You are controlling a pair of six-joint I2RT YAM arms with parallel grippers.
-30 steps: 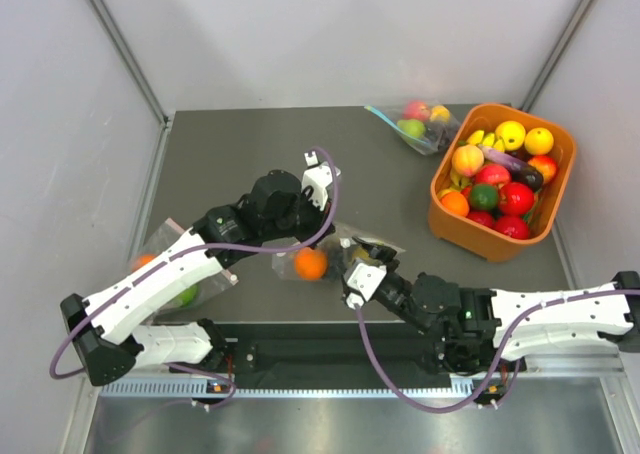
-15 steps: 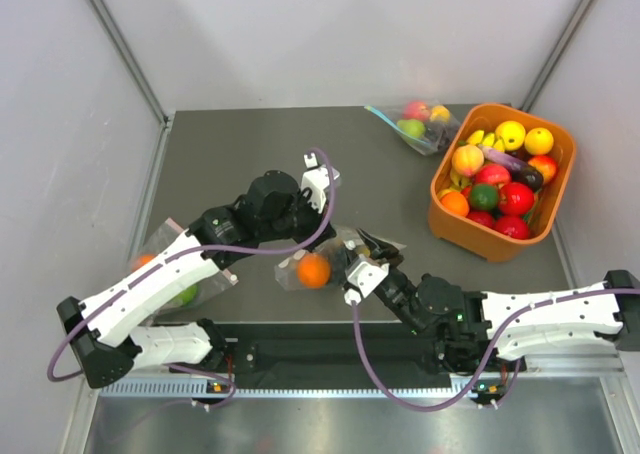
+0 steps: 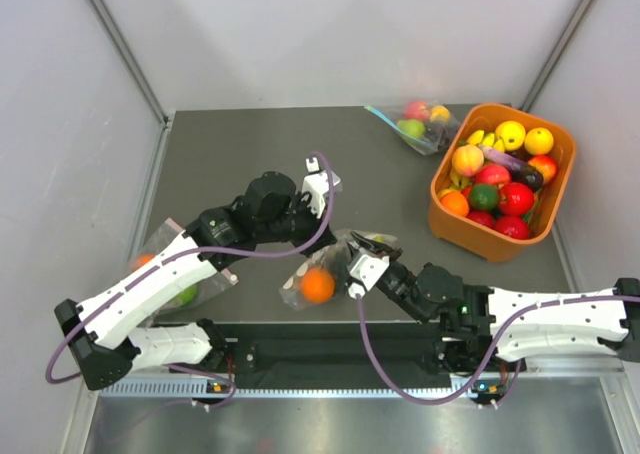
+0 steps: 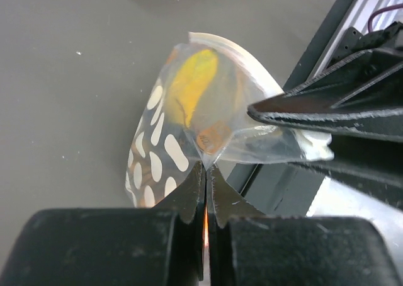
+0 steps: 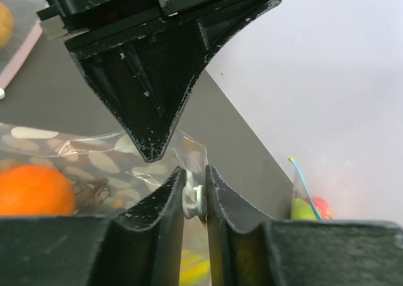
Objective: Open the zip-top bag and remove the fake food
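Observation:
The zip-top bag, clear with white dots, hangs between my two grippers near the table's front edge. Inside it I see fake food: an orange ball, a yellow banana and brown berries. My left gripper is shut on a top edge of the bag. My right gripper sits just right of it, jaws pressed on the bag's white zip slider. The left gripper's black finger points down just above the right jaws.
An orange bin full of toy fruit stands at the right. A clear bag with a blue zip strip lies at the back. Another clear bag with a pink edge lies under the left arm.
The right jaws have narrowed onto the white slider. The bag with the orange ball has shifted toward the table's front edge, and the left gripper moved with it.

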